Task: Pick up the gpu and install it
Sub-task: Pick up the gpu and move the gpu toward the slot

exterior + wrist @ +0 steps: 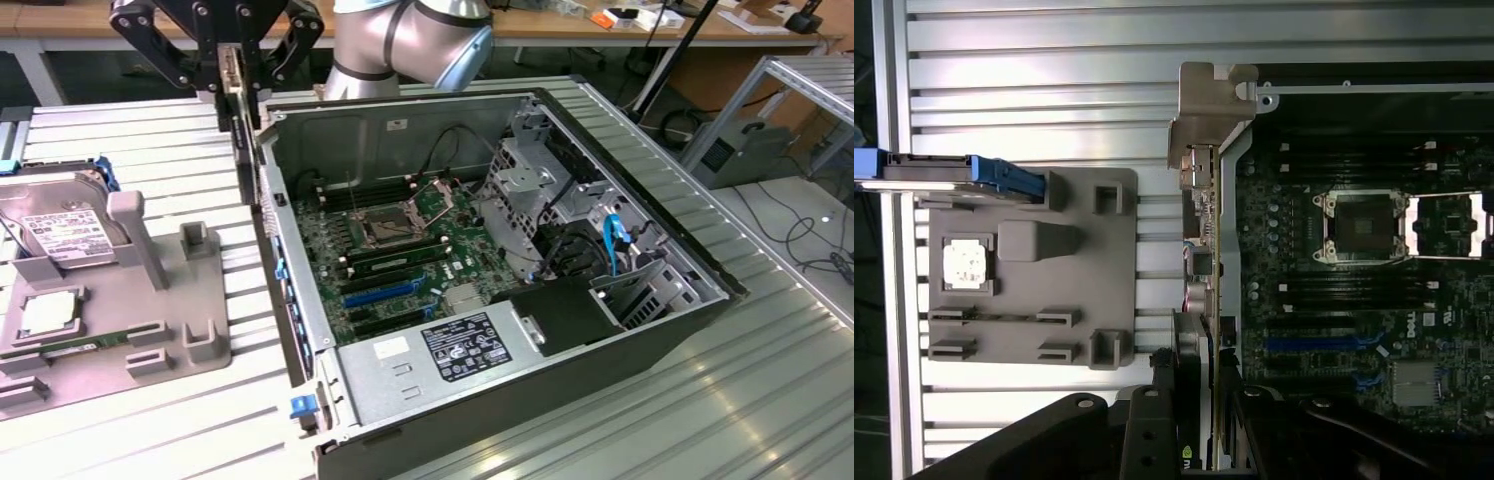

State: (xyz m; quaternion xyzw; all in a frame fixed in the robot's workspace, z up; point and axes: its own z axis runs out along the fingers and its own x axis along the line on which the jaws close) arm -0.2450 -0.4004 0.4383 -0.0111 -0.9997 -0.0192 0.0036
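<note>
The pincer (pixel 1199 395) pinched the gpu (pixel 1200 240) by one end, the card upright and edge-on at the rim of the open computer case (pixel 641 330), just beside the motherboard (pixel 387 250), above the desk (pixel 134 130).

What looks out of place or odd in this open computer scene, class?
Nothing looks spilled or broken. The gpu is not in a slot: it hangs on edge from the gripper at the rim of the computer case. The processor socket stands open.
</note>
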